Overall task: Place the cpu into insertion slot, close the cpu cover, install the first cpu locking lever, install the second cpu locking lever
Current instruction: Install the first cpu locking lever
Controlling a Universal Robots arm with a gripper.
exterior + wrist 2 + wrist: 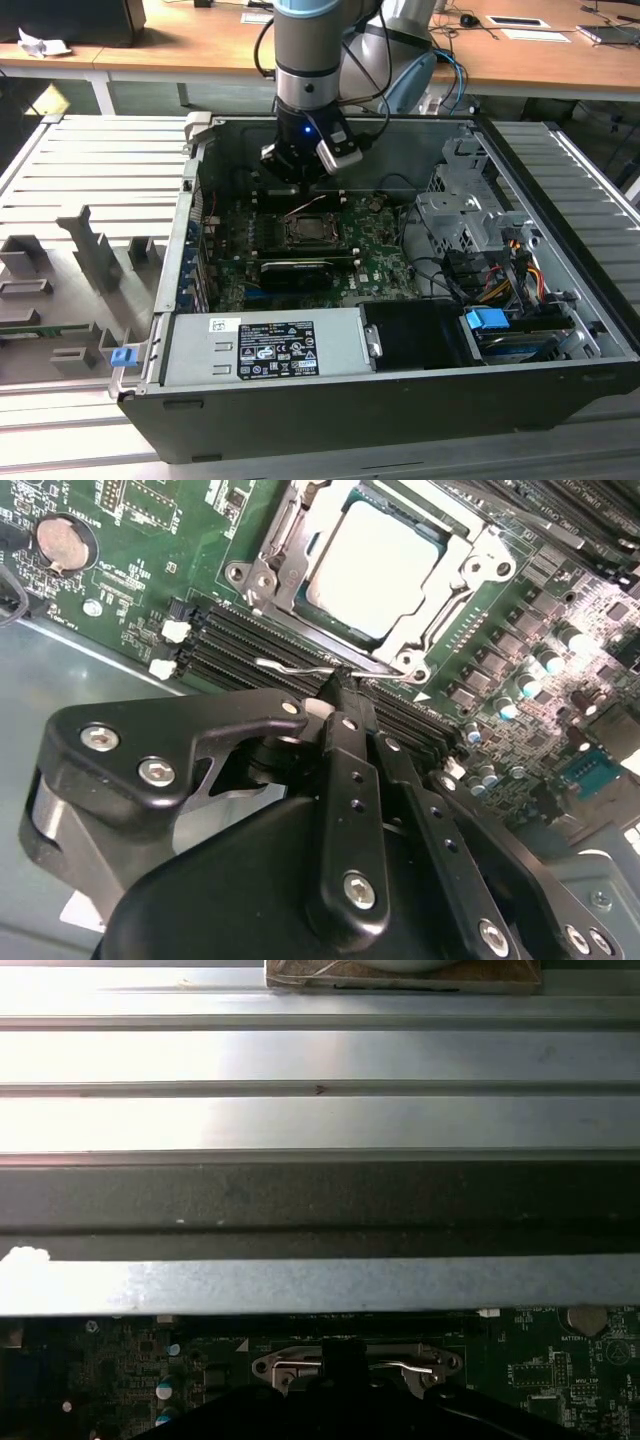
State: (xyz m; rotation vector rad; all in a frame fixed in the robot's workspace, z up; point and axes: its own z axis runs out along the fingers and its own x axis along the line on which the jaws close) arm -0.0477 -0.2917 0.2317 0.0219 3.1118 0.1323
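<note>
Gripper [335, 685]: fingers pinched narrow at thin wire locking lever [290, 667], lower centre of second wrist view.
cpu [375, 565]: seated under closed cpu cover [470, 565], upper centre.
Handling: lever springy, slippery; hold judged best near its free end.

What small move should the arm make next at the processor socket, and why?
Probably press the thin silver wire lever down: the black gripper sits right at it, and the square silver-grey cpu already lies seated under the closed silver metal cpu cover.

- This looks like a lab or workshop.
- An open computer case [400, 300] lies on a metal table [90, 180].
- Wooden desks [520, 60] stand behind the claw [300, 160].
</note>
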